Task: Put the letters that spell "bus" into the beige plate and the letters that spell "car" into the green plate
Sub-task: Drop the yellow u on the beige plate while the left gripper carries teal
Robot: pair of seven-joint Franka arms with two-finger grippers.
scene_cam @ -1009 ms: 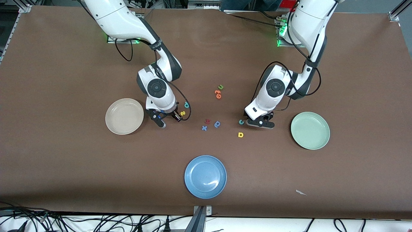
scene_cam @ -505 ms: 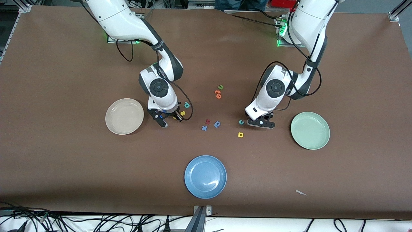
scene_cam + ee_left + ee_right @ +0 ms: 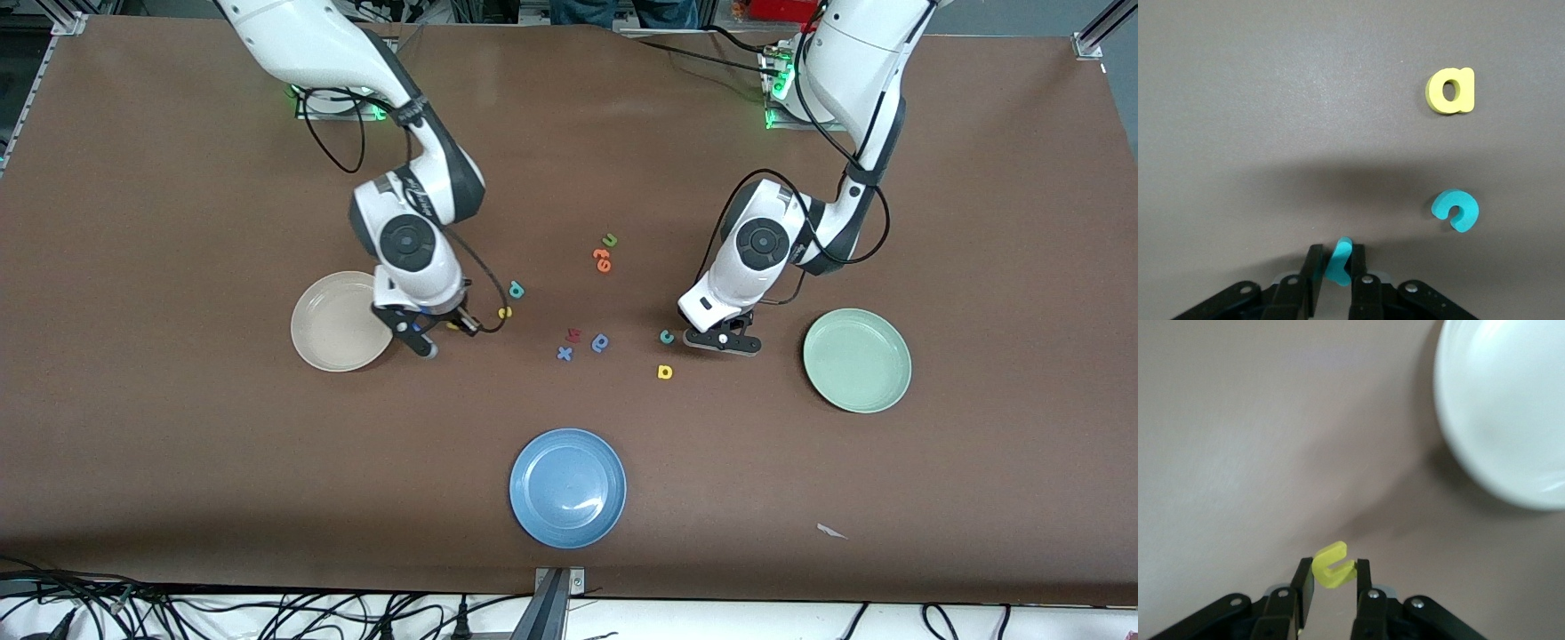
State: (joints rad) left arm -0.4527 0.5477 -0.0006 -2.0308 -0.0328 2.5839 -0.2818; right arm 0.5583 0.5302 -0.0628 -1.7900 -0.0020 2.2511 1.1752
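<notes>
Front cam high, facing robots; wrist cams close, looking down; all share brown table (image 3: 178, 444).

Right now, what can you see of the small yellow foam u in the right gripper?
The small yellow foam u is a flat, matte, thick-cut horseshoe shape. It is pinched on edge between the black fingers of the right gripper, shut on it, lifted over bare brown table just beside the beige plate. Nothing else touches it.

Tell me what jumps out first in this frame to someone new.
Both arms have just pinched a tiny foam letter: the right gripper is shut on the yellow "u" beside the beige plate, and the left gripper is shut on a teal letter near the teal "c". Three plates, beige, green plate and blue plate, all sit empty.
</notes>
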